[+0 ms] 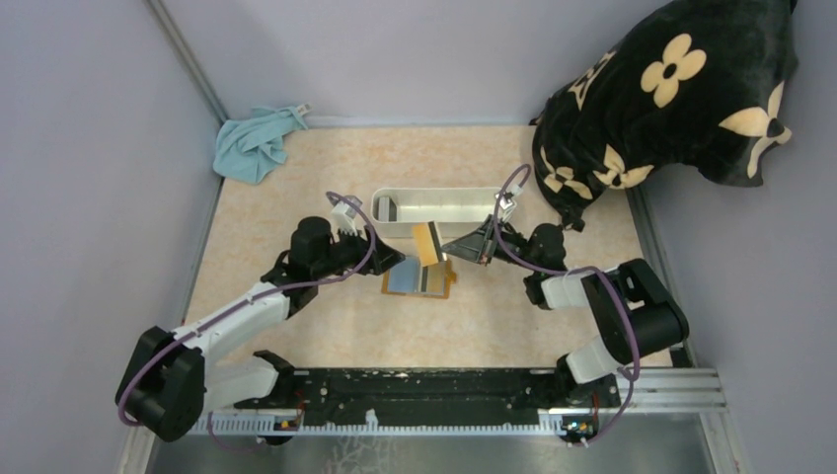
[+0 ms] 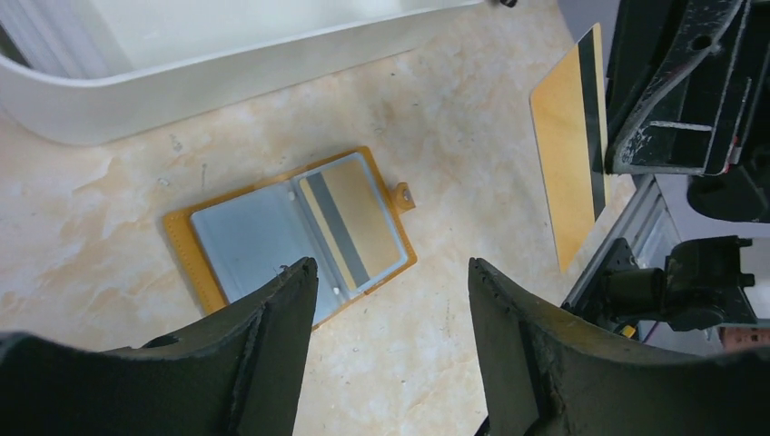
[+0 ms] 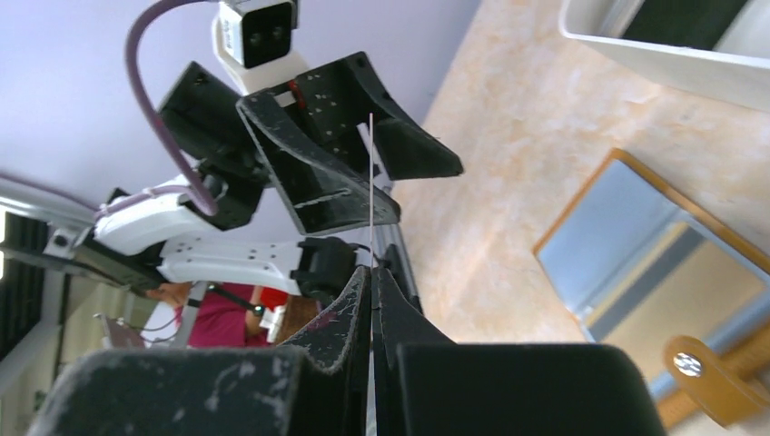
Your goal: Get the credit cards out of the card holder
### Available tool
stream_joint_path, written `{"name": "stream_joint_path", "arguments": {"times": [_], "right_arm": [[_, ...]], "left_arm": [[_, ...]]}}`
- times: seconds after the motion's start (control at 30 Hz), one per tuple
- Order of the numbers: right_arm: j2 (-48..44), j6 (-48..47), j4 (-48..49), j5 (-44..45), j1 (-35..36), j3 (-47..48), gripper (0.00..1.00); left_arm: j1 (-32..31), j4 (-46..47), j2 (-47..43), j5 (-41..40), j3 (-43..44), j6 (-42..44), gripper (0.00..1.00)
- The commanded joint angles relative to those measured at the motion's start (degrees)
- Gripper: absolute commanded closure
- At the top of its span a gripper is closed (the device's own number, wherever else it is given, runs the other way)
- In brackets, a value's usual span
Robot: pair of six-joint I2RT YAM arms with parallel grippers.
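The black mounting rail [image 1: 424, 387] is seen nearest in the overhead view, with both arm bases bolted to it. Farther out on the marbled bench [image 1: 296, 197], the orange-brown card holder [image 1: 419, 280] is laid open and flat, just in front of the white tray [image 1: 464, 225]. The left claw [image 1: 393, 261] is placed at the holder's left edge. The right claw [image 1: 452, 247] is clamped on a tan-gold card [image 1: 426, 242], which is held clear of the holder beside the tray's wall. A blue cloth [image 1: 255, 143] and a black flowered cushion [image 1: 671, 99] are seen at the far corners. In the left wrist view, the left claw's fingers [image 2: 272, 318] are spread wide with nothing between them. The holder is shown beyond them, with only pale blue-grey lining [image 2: 241, 241] in one sleeve and a striped tan card [image 2: 359, 218] in the other. In the right wrist view, the held card is seen edge-on as a thin line between the closed fingers [image 3: 409, 336].
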Motion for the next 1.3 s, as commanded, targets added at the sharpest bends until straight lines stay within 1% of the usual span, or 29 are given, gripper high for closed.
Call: {"name": "stream_joint_path", "arguments": {"times": [0.0,0.13,0.23,0.37,0.6,0.73,0.93,1.1,1.2,1.27], "right_arm": [[1.85,6.48,15.23,-0.52,2.83,0.24,1.00],[2.81,7.01,16.89,0.85,4.76,0.31,1.00],[3.35,7.55,17.96,1.37,4.95,0.48,1.00],[4.22,8.41,19.11,1.22,4.91,0.98,1.00],[5.81,9.59,20.55,2.02,3.95,1.42,1.00],[6.99,10.45,22.27,2.25,3.13,1.18,1.00],[8.08,12.58,25.57,1.85,2.11,1.00,1.00],[8.55,12.88,26.25,1.43,2.05,0.97,1.00],[8.60,12.80,26.45,1.82,2.13,0.59,1.00],[8.62,12.72,26.57,1.83,2.20,0.46,1.00]], "left_arm": [[0.16,8.49,-0.29,5.68,-1.13,-0.50,0.32],[0.23,11.74,-0.64,7.43,-1.18,-1.16,0.34],[0.21,13.90,-1.19,8.49,-1.72,-2.04,0.35],[0.19,14.28,-2.49,8.75,-2.13,-2.19,0.35],[0.21,16.22,-4.59,9.52,-3.71,-2.76,0.24],[0.24,16.82,-4.70,10.93,-3.57,-2.87,0.24],[0.24,17.18,-4.12,11.01,-3.39,-3.01,0.25],[0.24,20.00,-2.55,12.60,-3.27,-4.61,0.25],[0.18,22.23,-1.14,13.34,-3.23,-5.66,0.27],[0.16,23.25,-0.19,13.54,-3.05,-6.29,0.32]]}}
